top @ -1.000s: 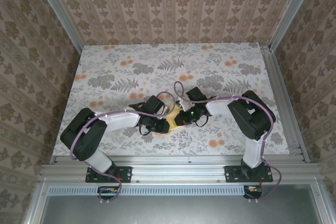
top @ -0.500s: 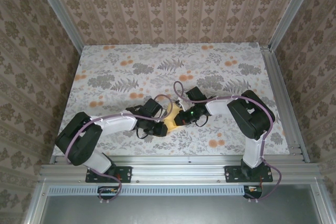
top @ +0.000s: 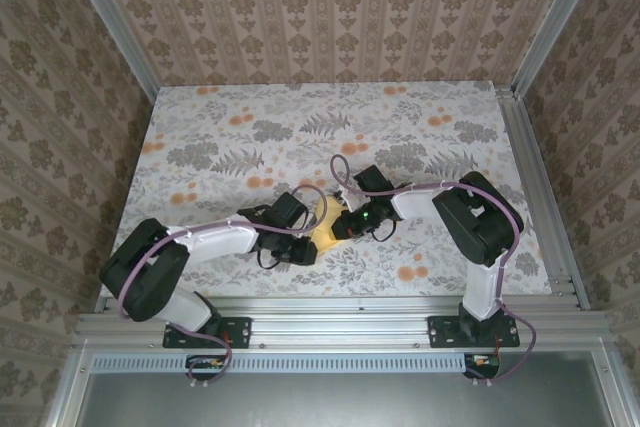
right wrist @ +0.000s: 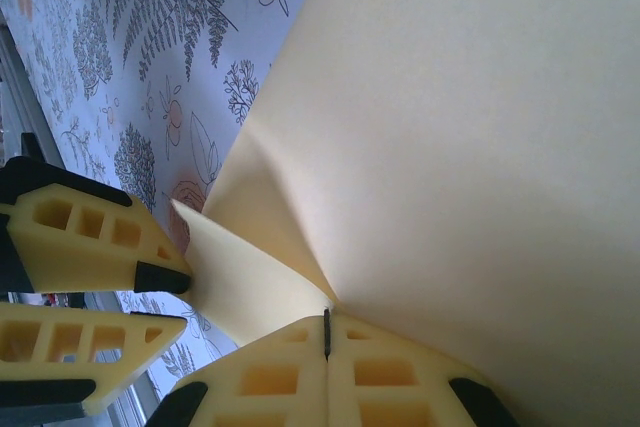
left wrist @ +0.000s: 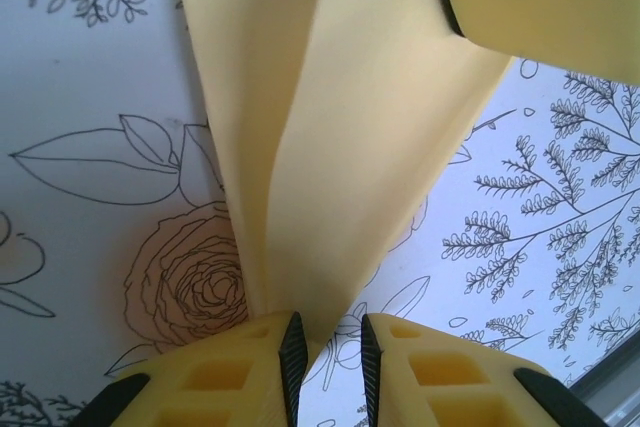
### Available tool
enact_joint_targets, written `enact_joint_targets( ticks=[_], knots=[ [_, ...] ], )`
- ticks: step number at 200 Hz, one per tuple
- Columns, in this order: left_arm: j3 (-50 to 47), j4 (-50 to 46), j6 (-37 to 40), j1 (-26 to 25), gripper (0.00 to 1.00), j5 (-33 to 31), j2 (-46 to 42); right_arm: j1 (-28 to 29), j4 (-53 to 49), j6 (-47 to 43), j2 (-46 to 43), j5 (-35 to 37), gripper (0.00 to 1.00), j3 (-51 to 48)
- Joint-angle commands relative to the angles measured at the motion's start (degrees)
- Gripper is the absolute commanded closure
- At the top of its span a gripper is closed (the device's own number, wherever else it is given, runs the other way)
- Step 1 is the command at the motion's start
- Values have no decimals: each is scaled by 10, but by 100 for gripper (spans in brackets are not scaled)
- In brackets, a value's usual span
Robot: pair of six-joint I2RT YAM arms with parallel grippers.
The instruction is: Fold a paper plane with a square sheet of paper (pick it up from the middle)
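- The paper (top: 324, 224) is at the lower centre of the top view, over the table (top: 450, 147), bridging the ends of the two arms.
- The right fingers (right wrist: 325, 332) are clenched on it, and a fold runs out from their seam.
- The left fingers (top: 298, 243) sit at its lower-left end, slightly parted. In the left wrist view the table's pattern shows through the gap, so I judge there is no grip there.
- From them the paper fans straight up the frame. Its narrow tip lies at the mouth, against the pad (left wrist: 292, 347) on the frame's left, so closing on it likely needs a small sideways nudge.
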Motion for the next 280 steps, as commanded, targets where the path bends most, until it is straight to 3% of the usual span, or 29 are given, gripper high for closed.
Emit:
enact_joint_targets(
  ticks=[1,81,142,194,280],
  knots=[
    [-18,-61,-7,-3,73,-15,-7,-4,-53,-20,39,60,94,-12],
    [-25,-65,-2,-7,73,-39,11,-4,-60,-22,36,59,94,-8],
    [-17,-74,-6,-40,73,-89,50,-4,-61,-22,37,57,94,-11],
    [-8,-110,3,-50,76,-112,-24,-6,-60,-23,37,59,94,-13],
    [26,-124,1,-25,72,-69,-102,-6,-62,-23,30,52,94,-11]
  ],
)
